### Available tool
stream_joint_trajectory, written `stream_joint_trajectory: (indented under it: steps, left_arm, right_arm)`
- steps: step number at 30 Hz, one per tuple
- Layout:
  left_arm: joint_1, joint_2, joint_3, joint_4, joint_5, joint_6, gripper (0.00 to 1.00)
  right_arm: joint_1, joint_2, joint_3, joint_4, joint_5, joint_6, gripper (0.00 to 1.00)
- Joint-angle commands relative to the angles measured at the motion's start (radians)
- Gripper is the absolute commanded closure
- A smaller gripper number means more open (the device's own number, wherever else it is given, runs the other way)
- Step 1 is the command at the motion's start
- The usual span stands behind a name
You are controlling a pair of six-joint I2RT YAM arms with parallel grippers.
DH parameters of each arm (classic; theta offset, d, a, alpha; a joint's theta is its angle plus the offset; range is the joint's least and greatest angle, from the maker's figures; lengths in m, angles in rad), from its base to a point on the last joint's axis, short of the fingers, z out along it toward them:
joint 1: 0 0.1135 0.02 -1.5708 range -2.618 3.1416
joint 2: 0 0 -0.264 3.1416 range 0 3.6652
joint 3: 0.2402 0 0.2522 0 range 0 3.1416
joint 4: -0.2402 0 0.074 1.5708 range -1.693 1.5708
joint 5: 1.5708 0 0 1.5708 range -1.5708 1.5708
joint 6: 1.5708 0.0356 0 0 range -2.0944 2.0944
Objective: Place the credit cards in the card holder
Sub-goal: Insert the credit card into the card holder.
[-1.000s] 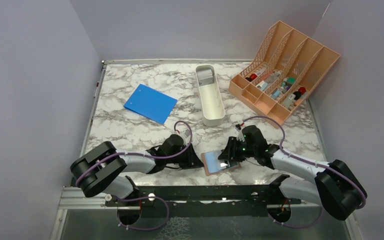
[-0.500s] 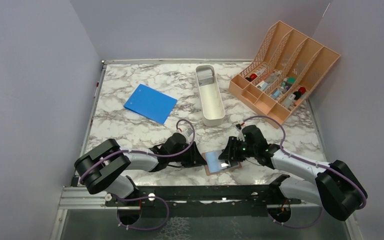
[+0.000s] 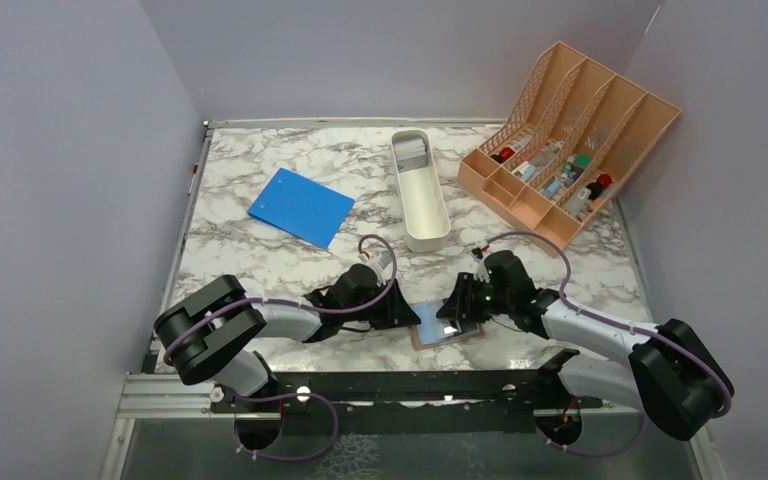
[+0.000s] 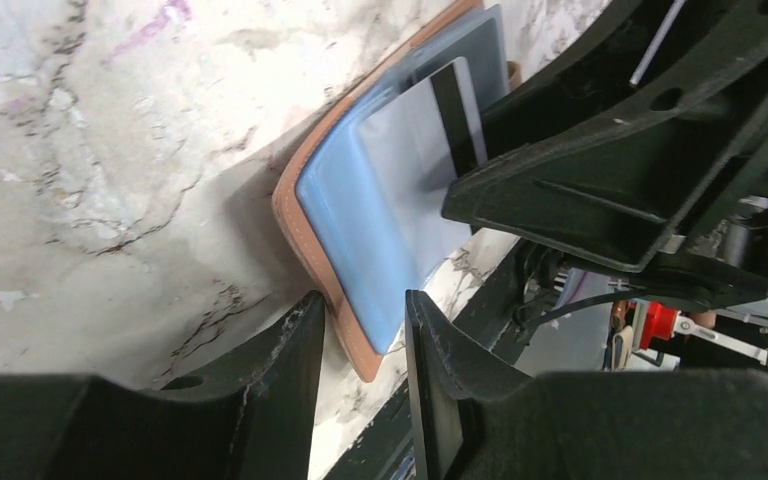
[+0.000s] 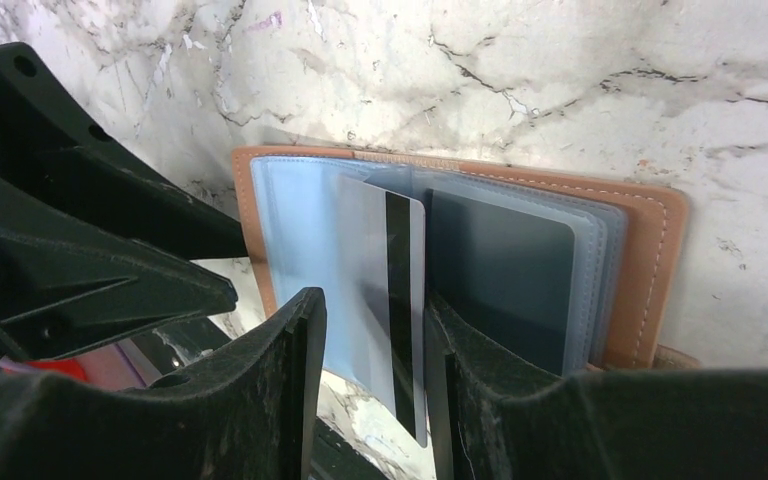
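Left claw point(image 4: 362, 297) sits low near the desk point(image 3: 260, 260) front, jaws slightly apart, nothing gripped, tips at the holder point(image 3: 443, 326) left edge. Holder lies open and flat between both claws. Silver card point(image 5: 378, 250) is partway in a middle pocket, dark card point(image 5: 500, 275) pocketed to its right. Right claw point(image 5: 372, 297) jaws flank the silver card; can't tell if clamped.

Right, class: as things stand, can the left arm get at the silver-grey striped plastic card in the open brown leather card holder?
Probably not: the right end effector straddles that card, blocking it, and the left end effector is only at the card holder's near edge.
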Motion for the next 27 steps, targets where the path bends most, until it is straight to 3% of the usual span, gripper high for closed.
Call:
stream_joint_trajectory:
  steps: [1, 5, 18, 24, 27]
  left_arm:
    - [-0.02, -0.029, 0.005, 0.116, -0.01, 0.013, 0.63]
    - [-0.027, -0.033, 0.001, 0.138, -0.009, 0.014, 0.65]
    - [-0.045, -0.013, -0.008, 0.186, -0.014, 0.006, 0.88]
    - [-0.045, 0.009, -0.019, 0.186, -0.027, -0.005, 1.0]
    - [-0.045, 0.012, -0.025, 0.185, -0.038, -0.006, 1.0]
  right_arm:
    - [-0.001, 0.015, -0.033, -0.011, 0.014, -0.009, 0.55]
    - [-0.001, 0.007, -0.039, -0.006, 0.011, -0.004, 0.55]
    - [-0.001, -0.002, -0.039, -0.009, 0.009, -0.001, 0.55]
    - [-0.001, -0.029, -0.008, -0.088, 0.062, -0.025, 0.53]
    - [-0.001, -0.054, 0.012, -0.135, 0.094, -0.04, 0.5]
